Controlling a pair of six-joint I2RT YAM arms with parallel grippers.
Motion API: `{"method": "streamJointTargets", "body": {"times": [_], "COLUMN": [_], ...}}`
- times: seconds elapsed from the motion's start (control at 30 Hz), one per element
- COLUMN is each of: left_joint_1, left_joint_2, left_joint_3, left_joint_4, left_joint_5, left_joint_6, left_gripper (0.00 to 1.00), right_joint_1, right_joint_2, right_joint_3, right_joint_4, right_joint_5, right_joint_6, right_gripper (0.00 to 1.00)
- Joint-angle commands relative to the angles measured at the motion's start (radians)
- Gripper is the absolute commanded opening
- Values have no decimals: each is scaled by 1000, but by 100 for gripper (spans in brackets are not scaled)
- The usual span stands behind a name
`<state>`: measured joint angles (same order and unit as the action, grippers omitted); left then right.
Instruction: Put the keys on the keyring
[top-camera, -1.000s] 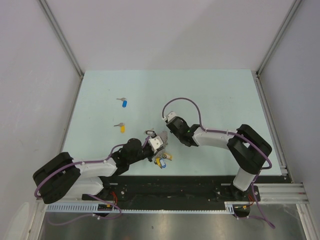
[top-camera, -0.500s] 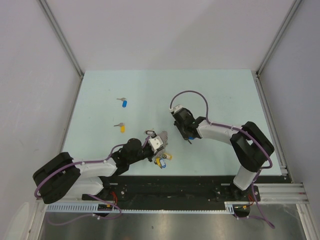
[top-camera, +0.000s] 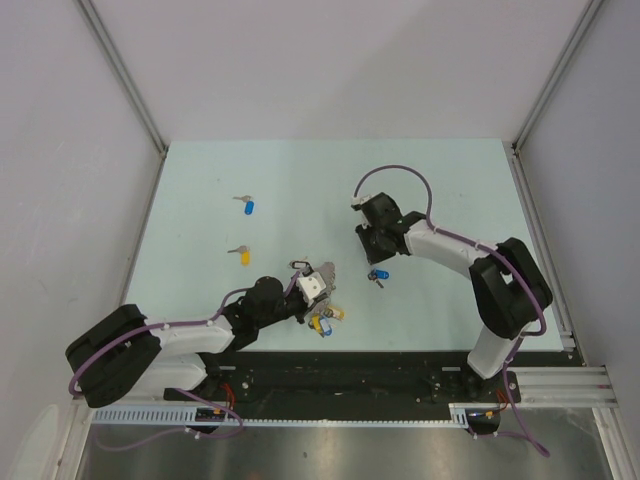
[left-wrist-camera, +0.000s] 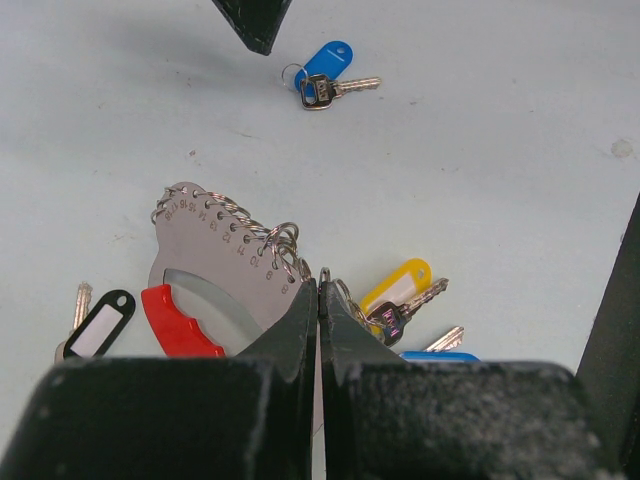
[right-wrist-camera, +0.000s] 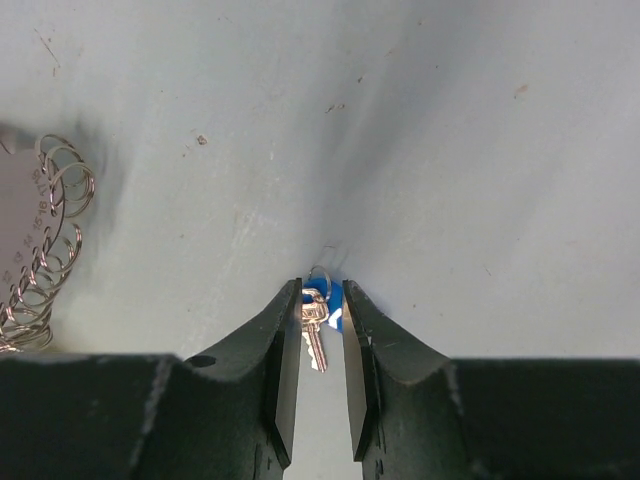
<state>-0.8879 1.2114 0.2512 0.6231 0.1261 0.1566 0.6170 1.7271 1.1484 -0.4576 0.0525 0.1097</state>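
The keyring (left-wrist-camera: 215, 255), a silver plate with small rings and a red arc (left-wrist-camera: 175, 322), is tilted up at my left gripper (left-wrist-camera: 320, 285), which is shut on its edge; the top view shows the keyring (top-camera: 322, 280) too. A yellow-tagged key (left-wrist-camera: 400, 290) and a blue tag (left-wrist-camera: 440, 355) hang from it. Another blue-tagged key (top-camera: 378, 277) lies flat on the table. My right gripper (right-wrist-camera: 322, 285) hovers over that key (right-wrist-camera: 318, 310), jaws slightly apart and gripping nothing. Both right fingertips show beside the blue key (left-wrist-camera: 325, 70).
Two loose keys lie far left: a blue one (top-camera: 248, 207) and a yellow one (top-camera: 243, 255). A black-rimmed oval tag (left-wrist-camera: 100, 322) with a small key lies beside the red arc. Metal frame posts (top-camera: 120, 75) border the table.
My right arm has swung right and back, away from the keyring. The blue-tagged key now shows on the table under its tips. The left arm has stayed still.
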Motion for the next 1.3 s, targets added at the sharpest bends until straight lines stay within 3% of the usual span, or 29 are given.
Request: {"method": "streamJointTargets", "body": {"times": [0.0,0.47,1.07,1.27], "left_joint_1": [0,0,0,0], "left_joint_2": [-23,-32,-38,-36], "left_joint_3": [33,33,31,33], "left_joint_4": [23,17,15,13], "left_joint_5": [4,4,10,12], "left_joint_6": [-14,-12,-15,-14], "left_gripper": [0,0,0,1], "right_joint_1": [-42,-108,-122,-123], "right_joint_2": [29,170,236,243], "right_joint_3": [60,206,249,249], "right_joint_4": [-96,-251,-283,-282], "right_joint_5": [-120,-233,-279,-287], "right_joint_6": [10,-36,-62,-67], "right_gripper": [27,23,16,9]}}
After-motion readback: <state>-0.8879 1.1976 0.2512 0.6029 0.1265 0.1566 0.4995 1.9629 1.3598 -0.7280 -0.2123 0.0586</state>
